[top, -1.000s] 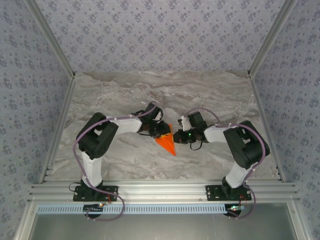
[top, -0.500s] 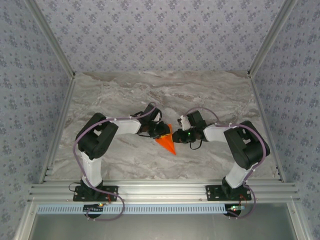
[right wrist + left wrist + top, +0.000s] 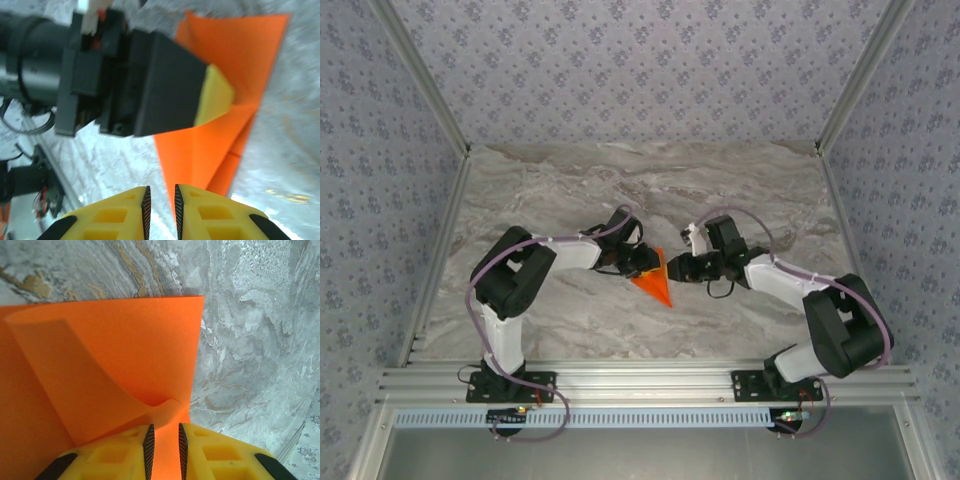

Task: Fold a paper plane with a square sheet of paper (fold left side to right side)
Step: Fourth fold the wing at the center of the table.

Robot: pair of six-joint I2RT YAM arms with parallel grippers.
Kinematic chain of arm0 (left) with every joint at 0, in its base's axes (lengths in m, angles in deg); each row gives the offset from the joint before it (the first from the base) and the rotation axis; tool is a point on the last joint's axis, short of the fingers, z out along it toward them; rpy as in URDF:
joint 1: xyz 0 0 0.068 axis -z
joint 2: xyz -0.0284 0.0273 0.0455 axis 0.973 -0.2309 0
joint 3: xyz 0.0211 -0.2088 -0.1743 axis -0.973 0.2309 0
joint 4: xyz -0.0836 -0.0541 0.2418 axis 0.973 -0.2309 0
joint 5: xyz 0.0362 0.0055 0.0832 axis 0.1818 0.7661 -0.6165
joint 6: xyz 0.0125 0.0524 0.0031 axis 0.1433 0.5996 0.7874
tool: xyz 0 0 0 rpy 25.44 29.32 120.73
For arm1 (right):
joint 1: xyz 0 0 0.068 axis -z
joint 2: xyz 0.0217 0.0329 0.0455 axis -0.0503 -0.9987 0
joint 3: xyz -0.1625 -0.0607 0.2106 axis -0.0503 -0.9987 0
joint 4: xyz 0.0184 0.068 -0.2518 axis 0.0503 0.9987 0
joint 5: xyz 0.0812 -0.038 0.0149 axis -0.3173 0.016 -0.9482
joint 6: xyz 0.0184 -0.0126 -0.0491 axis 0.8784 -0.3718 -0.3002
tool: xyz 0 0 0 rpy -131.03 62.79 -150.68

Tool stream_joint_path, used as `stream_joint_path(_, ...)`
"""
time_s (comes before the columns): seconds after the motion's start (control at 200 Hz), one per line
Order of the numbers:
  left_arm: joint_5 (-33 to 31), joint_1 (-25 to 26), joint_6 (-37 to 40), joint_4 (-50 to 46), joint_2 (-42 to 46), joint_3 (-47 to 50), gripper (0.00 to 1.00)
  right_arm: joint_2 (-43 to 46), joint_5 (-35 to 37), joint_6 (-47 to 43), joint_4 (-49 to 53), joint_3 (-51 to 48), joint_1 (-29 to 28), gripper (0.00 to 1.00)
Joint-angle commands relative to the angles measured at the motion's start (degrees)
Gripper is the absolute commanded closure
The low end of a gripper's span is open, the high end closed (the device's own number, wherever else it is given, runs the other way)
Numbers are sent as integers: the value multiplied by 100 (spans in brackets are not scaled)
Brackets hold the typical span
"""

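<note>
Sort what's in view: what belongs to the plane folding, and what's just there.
Job: orange paper, folded to a point; left gripper, pinching it; right gripper, close by.
Just there: marble table; aluminium frame; patterned walls.

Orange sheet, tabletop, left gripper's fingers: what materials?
Orange paper: thin matte paper; it curls and creases softly.
Tabletop: grey veined marble look; stone or printed laminate, unclear.
Left gripper's fingers: yellow moulded plastic, likely, with black ribbed pads.
</note>
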State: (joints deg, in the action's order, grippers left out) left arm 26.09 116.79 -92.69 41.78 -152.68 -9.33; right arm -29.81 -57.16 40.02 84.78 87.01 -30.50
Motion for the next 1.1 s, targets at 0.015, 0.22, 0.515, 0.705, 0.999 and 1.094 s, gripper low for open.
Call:
stream_joint_path(0.015, -210, 38, 60, -485, -183, 230, 77, -197, -566, 295, -57, -48, -254, 80)
stream_joint_path(0.22, -198, 38, 68, -513, -183, 208, 77, -680, -485, 292, -127, 36, -368, 80)
stream_joint_path(0.515, -198, 44, 77, -521, -183, 191, 77, -1036, -127, 43, 324, 122, -492, 81)
stream_joint_path(0.705, -198, 42, 86, -532, -183, 182, 77, -1130, -35, -46, 443, 145, -544, 80)
stream_joint_path(0.999, -201, 40, 95, -538, -192, 186, 77, -1215, 85, -83, 553, 95, -604, 80)
stream_joint_path(1.094, -205, 39, 99, -539, -187, 186, 77, -1202, 176, -101, 603, 57, -605, 80)
